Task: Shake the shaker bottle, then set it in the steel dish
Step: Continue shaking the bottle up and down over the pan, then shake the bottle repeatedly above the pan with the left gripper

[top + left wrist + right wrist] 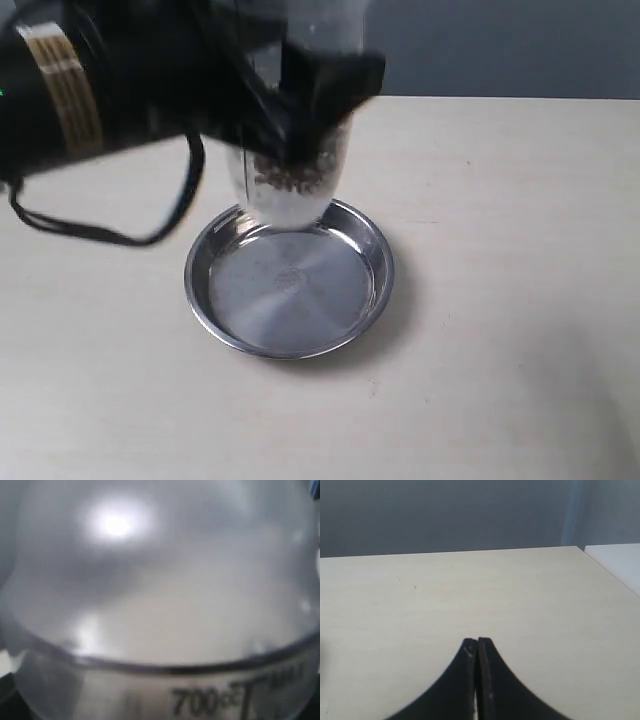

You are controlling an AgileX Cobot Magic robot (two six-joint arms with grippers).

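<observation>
A clear frosted plastic shaker bottle [290, 200] is held upright by the black left gripper [305, 120], whose jaws are clamped on its wall. Brown granules [285, 178] are seen in its lower part, and a black "700cc" mark [202, 701] is printed below its domed top. Its base is seen at the far rim of the round shallow shiny steel dish [290, 290] on the pale table [500, 300]; contact cannot be told. The right gripper [477, 647] is closed on nothing.
</observation>
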